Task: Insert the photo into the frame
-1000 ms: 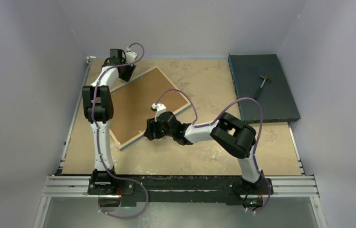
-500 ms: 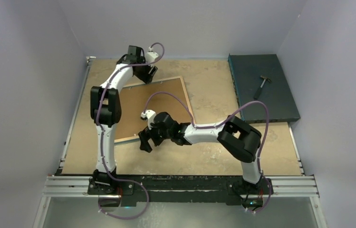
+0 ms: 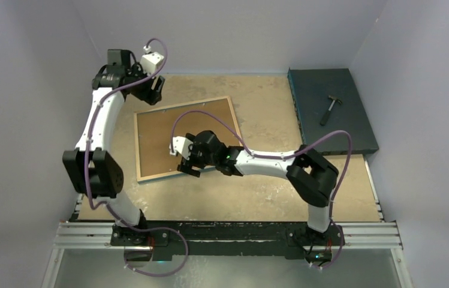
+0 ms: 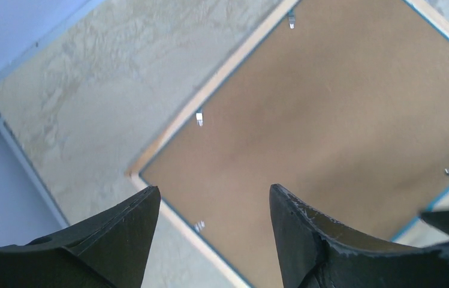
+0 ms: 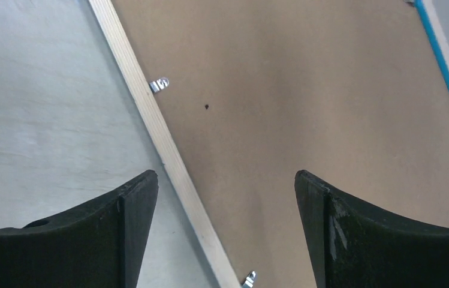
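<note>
Left claw point(image 4: 213, 189), right claw point(image 5: 225, 174) both wide, empty; frame point(image 5: 151, 114) face-down, front hidden

The bench point(image 3: 258, 195) is one. On it lies one frame point(image 5: 168, 156), and in it one brown backing board point(image 3: 156, 144). The left wrist view shows five small metal clips point(image 4: 198, 118) along the edge of this board. There is one dark teal slab point(image 3: 315, 84), and on it one hammer point(image 3: 328, 110). The arms are two, each with one claw: the left claw point(image 4: 213, 189) and the right claw point(image 5: 226, 174). Each claw has two black fingers point(image 5: 132, 204).
</note>
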